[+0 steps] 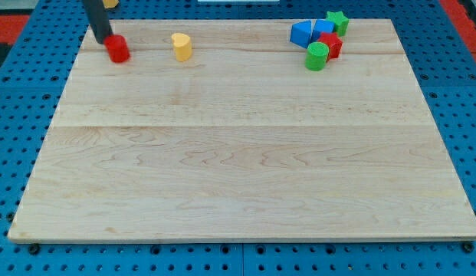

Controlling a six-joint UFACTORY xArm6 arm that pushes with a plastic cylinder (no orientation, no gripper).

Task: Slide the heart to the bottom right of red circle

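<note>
- My arm shows only as one straight dark rod (96, 19). The rest of the arm is out of sight above the view's top edge.
- The rod comes in at the view's top left and leans a little, with its low end more to the view's right than its top.
- The rod looks black and smooth, and it is about the same width all the way down.
- My tip (107, 40) is the rod's low end. It sits down near the table top, in the top left part of the view.
- My tip is right up against the small red round block (119, 50), at that block's upper left side.
</note>
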